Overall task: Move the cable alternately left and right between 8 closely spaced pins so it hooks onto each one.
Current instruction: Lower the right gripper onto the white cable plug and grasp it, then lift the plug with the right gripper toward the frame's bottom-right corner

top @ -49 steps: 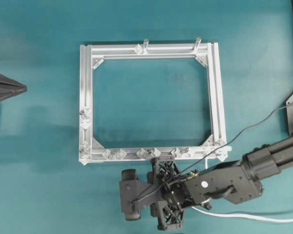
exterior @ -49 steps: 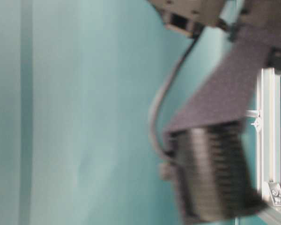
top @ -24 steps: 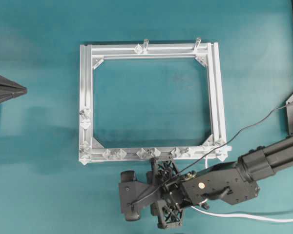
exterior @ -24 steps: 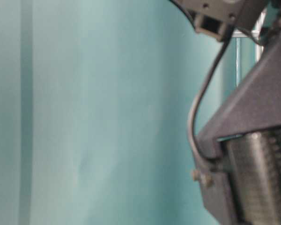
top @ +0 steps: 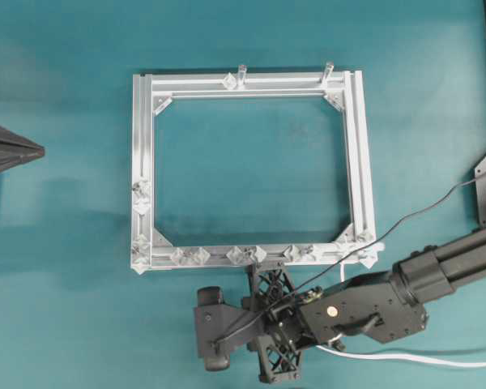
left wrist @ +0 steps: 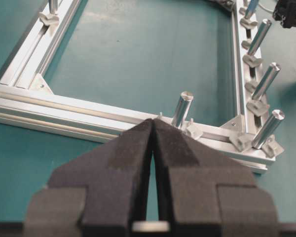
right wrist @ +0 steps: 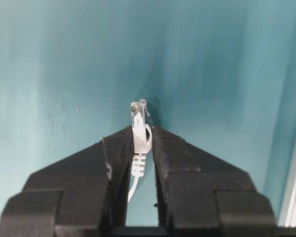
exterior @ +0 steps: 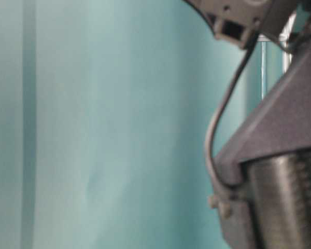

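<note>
My right gripper (right wrist: pixel 142 130) is shut on the white cable (right wrist: pixel 139 148) just behind its clear plug (right wrist: pixel 138 111), which sticks out past the fingertips above the teal table. From overhead the right gripper (top: pixel 219 336) sits below the frame's bottom rail, and the cable (top: pixel 413 357) trails off to the right. Several pins (top: pixel 243 255) line the bottom rail of the silver frame (top: pixel 142 162). In the left wrist view they are upright metal posts (left wrist: pixel 181 108) on whitish fittings. My left gripper (left wrist: pixel 153 122) is shut and empty, short of the frame's rail (left wrist: pixel 64 111).
The left arm's black wedge (top: pixel 12 150) rests at the table's left edge. A thin black wire (top: pixel 421 212) runs from the right arm toward the right. The blurred table-level view shows the right arm (exterior: pixel 280 155) and its wire only along the right side.
The right gripper's jaws have closed from about half open onto the cable behind its plug. The right arm has shifted slightly down. The left arm has not moved.
</note>
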{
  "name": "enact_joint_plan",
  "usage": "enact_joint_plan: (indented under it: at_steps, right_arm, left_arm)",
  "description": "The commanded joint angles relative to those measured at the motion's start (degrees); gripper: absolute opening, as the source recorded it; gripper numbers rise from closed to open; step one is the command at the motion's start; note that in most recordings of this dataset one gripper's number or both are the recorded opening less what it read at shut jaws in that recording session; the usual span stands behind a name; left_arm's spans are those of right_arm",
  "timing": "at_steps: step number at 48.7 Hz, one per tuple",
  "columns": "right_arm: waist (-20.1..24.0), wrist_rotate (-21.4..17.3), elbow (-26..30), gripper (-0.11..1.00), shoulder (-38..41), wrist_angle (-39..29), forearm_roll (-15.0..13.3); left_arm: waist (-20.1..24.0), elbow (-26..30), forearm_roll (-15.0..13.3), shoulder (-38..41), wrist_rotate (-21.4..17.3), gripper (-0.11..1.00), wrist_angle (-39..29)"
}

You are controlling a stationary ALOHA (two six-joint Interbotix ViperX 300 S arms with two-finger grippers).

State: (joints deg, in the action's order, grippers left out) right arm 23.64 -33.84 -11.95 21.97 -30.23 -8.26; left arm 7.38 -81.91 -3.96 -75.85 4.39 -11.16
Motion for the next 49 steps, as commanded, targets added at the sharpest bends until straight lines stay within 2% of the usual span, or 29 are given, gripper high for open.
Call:
enact_joint_plan:
  at_steps: [1, 13, 19, 30, 40, 47, 49]
  right_arm:
    - [0.1, 0.0, 1.6, 0.14, -1.1, -0.7, 0.0]
    - [0.1, -0.6, 1.8, 0.14, -1.8, -3.6, 0.2]
    - [0.3, -5.2, 1.1, 0.14, -3.5, -5.6, 0.0]
    - [0.6, -18.9, -4.3, 0.14, -7.8, -6.2, -1.5]
    - [0.8, -36.0, -9.8, 0.14, -11.9, -6.2, -4.8]
    - [1.2, -48.4, -13.4, 0.14, -14.9, -6.7, -8.3]
    - [1.5, -53.1, -14.6, 0.14, -15.7, -6.7, -9.5]
  left_arm:
    - [-0.1, 1.1, 0.2, 0.4, 0.4, 0.0, 0.4]
    - [-0.2, 0.9, 0.2, 0.4, 0.5, 0.0, 0.4]
    - [-0.2, 1.1, 0.2, 0.4, 0.5, 0.0, 0.4]
    - [-0.2, 0.7, 0.2, 0.4, 0.6, 0.0, 0.4]
    - [-0.2, 0.6, 0.2, 0.5, 0.5, 0.0, 0.4]
    - [-0.1, 0.5, 0.2, 0.5, 0.5, 0.0, 0.4]
    - [-0.2, 0.5, 0.2, 0.5, 0.5, 0.0, 0.4]
